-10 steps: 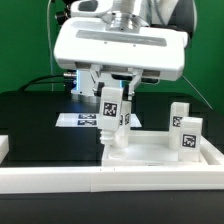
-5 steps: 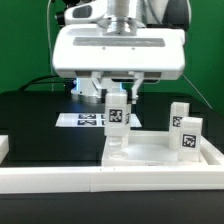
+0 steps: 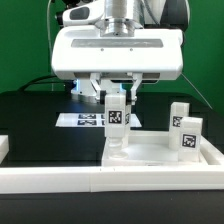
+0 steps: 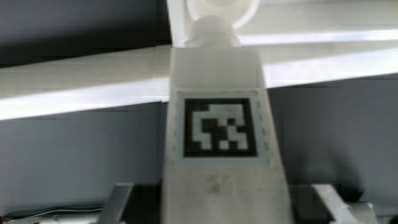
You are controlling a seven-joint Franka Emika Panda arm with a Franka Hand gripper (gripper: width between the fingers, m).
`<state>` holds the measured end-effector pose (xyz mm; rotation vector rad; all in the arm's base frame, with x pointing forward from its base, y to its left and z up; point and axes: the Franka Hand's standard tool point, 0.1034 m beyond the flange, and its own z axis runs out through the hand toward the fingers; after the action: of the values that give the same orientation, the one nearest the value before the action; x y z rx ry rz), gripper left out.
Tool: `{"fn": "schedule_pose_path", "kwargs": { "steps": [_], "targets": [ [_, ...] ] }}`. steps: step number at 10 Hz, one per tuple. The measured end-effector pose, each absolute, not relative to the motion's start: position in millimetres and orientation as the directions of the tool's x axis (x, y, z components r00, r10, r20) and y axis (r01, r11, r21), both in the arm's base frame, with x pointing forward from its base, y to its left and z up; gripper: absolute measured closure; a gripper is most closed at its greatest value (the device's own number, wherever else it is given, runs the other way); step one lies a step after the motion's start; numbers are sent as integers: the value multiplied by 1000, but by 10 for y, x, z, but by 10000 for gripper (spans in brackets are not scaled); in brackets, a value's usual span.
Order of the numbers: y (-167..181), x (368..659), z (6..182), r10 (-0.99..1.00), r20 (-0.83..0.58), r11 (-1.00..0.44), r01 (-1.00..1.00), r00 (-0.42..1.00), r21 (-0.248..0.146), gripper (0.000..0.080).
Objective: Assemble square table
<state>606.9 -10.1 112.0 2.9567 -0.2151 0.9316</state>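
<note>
**Leg going into the slab corner: keep it plumb**

Gripper (image 3: 117,98) is holding one leg (image 3: 117,122) upright, fingers closed narrow on its upper part, tag facing the exterior camera. The leg's lower end is sitting at the slab (image 3: 160,150), at the corner on the exterior view's left; whether it's seated or just touching, can't tell. In the wrist view the leg (image 4: 217,120) is filling the frame, running straight between the finger pads (image 4: 128,198).

Two more legs (image 3: 184,128) are standing on the slab toward the exterior view's right, well apart from the held one. Marker board (image 3: 80,119) is lying behind, on the table (image 3: 30,115).

My read: this is the insert/screw-in step. Doing it well means:
- keeping the leg axis vertical over the hole, no side load
- pressing down lightly while turning
- watching that the slab isn't sliding off the white rail (image 3: 60,178)
- releasing only once the leg stands by itself
</note>
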Motion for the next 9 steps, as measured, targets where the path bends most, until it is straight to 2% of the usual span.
{"fn": "schedule_pose_path", "kwargs": {
  "steps": [9],
  "targets": [
    [-34, 5972, 840, -102, 550, -992, -127, 829, 7, 509]
  ]
}}
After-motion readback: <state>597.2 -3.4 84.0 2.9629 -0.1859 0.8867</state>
